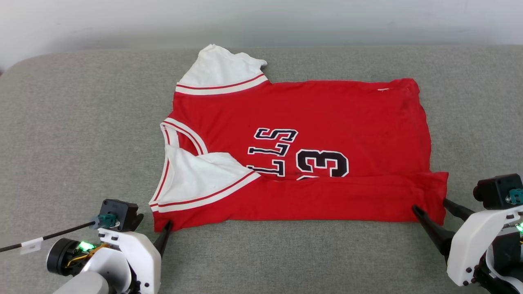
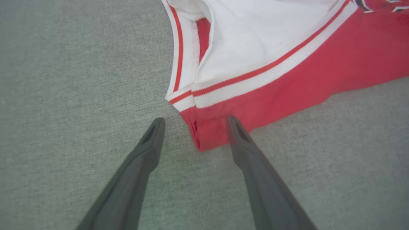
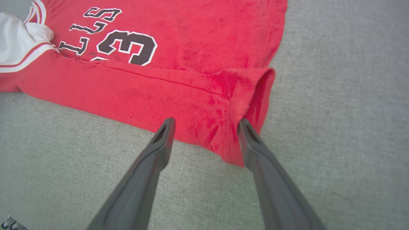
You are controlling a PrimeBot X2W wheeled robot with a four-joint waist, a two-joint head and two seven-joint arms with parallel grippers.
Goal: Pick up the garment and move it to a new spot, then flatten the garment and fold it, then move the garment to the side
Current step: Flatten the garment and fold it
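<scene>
The garment [image 1: 310, 114] lies spread on the grey fabric surface [image 1: 73, 122], collar to the left and hem to the right. Its near edge is folded over towards the middle, covering part of the black letters and the number. One white sleeve [image 1: 220, 67] sticks out at the far side; the other lies folded onto the front. My left gripper [image 1: 165, 228] is open at the near left corner of the garment [image 2: 287, 73], its fingers [image 2: 150, 140] straddling that corner. My right gripper [image 1: 430, 204] is open at the near right corner, with the folded hem of the garment [image 3: 198, 41] between its fingers [image 3: 255, 143].
The grey surface runs wide on both sides of the shirt and ends at a pale wall [image 1: 261, 20] at the back. A thin black cable [image 1: 61, 234] trails off to the left from my left wrist.
</scene>
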